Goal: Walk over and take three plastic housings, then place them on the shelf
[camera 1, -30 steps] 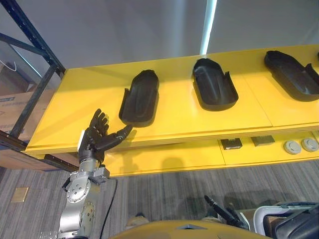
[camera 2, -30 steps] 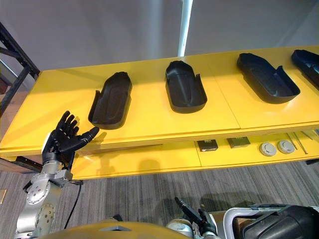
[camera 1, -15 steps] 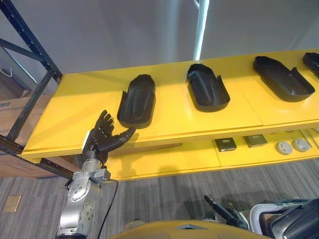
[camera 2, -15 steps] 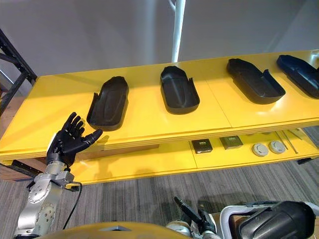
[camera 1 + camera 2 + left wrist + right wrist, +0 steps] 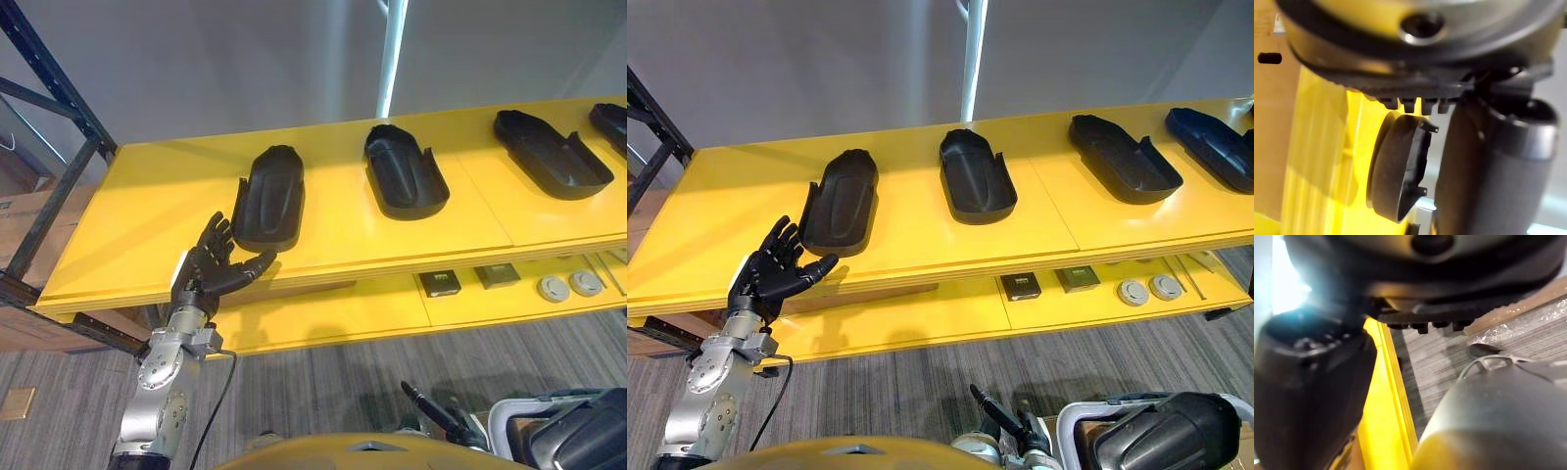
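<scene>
Left hand (image 5: 209, 276) open, fingers spread, at the front edge of the long yellow shelf board (image 5: 137, 206), thumb close to the near end of the leftmost black moulded plastic housing (image 5: 270, 196); three more such housings (image 5: 405, 174) lie further right along the board; right hand (image 5: 1449, 279) open.

The shelf (image 5: 147, 215) is seen in plain bright yellow. Matt black is shown by the left housing (image 5: 270, 196), the middle housing (image 5: 405, 183) and the third housing (image 5: 549, 155). The fourth housing (image 5: 1215, 147) may be dark blue rather than black. The left hand (image 5: 211, 274) is black. The floor (image 5: 323, 392) is streaked in greys, the wall (image 5: 216, 69) is plain grey, and the rack frame (image 5: 59, 83) is black. Two discs (image 5: 554, 288) are pale grey.
</scene>
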You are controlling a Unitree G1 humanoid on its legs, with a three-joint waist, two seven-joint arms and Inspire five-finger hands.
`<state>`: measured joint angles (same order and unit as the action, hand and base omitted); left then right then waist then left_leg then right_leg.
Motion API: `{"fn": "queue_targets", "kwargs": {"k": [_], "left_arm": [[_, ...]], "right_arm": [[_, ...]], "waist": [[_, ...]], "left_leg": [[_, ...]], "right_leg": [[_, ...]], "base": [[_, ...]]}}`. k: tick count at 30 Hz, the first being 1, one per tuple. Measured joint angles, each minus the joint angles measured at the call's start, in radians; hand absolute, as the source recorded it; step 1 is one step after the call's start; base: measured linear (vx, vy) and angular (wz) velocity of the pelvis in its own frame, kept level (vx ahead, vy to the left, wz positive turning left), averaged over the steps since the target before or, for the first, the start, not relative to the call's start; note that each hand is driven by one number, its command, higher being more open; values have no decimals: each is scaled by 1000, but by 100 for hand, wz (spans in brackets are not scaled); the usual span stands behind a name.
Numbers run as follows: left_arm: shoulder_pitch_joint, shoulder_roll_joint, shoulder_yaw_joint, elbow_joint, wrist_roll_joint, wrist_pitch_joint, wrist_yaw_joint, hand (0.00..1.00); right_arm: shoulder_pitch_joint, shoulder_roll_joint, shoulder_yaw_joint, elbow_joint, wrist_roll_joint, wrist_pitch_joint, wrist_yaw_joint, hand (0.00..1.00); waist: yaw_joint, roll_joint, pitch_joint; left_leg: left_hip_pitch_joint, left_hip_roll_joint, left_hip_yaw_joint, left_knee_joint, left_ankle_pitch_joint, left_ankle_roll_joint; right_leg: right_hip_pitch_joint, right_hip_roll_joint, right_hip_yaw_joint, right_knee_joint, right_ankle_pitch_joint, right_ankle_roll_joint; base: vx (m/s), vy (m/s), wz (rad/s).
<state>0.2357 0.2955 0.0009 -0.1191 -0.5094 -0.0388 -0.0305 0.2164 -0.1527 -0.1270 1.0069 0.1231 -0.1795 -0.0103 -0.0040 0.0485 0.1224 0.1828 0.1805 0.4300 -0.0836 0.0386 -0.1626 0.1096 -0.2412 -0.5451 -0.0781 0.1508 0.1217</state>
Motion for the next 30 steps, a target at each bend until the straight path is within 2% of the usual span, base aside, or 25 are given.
{"fn": "queue_targets", "kwargs": {"k": [8, 17, 21, 24, 27, 30], "left_arm": [[-3, 23, -7, 0, -6, 5, -39, 100], [-8, 23, -18, 0, -6, 6, -40, 100], [-12, 23, -31, -2, 11, 1, 20, 100], [-14, 16, -33, -2, 70, -8, 110, 100], [-12, -9, -19, -3, 178, -67, 190, 100], [-7, -34, 15, -45, 186, -126, 185, 100]], "right_arm": [[-1, 0, 0, 0, 0, 3, 0, 100], [-3, 0, 0, 1, 0, 3, 0, 100], [-9, 0, 0, 1, 0, 3, 0, 100], [-15, 0, 0, 4, 0, 4, -1, 100], [-16, 0, 0, 9, 0, 6, -3, 100], [-15, 0, -5, 30, 1, 12, -9, 100]], "waist": [[0, -2, 1], [-1, -2, 2], [-2, -3, 2], [-7, -4, 4], [-14, -9, 16], [-14, -14, 34]], "left_leg": [[0, 0, 0, 0, 0, 0], [0, 0, 0, 0, 0, 0], [0, 0, 0, 0, 0, 0], [-1, 1, 4, -1, -2, -2], [-2, 1, 5, -3, -2, -3], [-6, 1, 5, 0, -2, -3]], "right_leg": [[0, 0, 0, 0, 0, 0], [0, 0, 0, 0, 0, 0], [0, 0, 0, 0, 0, 0], [-2, 0, 2, 0, 0, 1], [-3, 0, 4, 0, 0, 1], [-4, 0, 5, 1, 5, 9]], "base": [[0, 0, 0], [0, 0, 0], [0, 0, 0], [0, 0, 0], [0, 0, 0], [0, 0, 0]]}}
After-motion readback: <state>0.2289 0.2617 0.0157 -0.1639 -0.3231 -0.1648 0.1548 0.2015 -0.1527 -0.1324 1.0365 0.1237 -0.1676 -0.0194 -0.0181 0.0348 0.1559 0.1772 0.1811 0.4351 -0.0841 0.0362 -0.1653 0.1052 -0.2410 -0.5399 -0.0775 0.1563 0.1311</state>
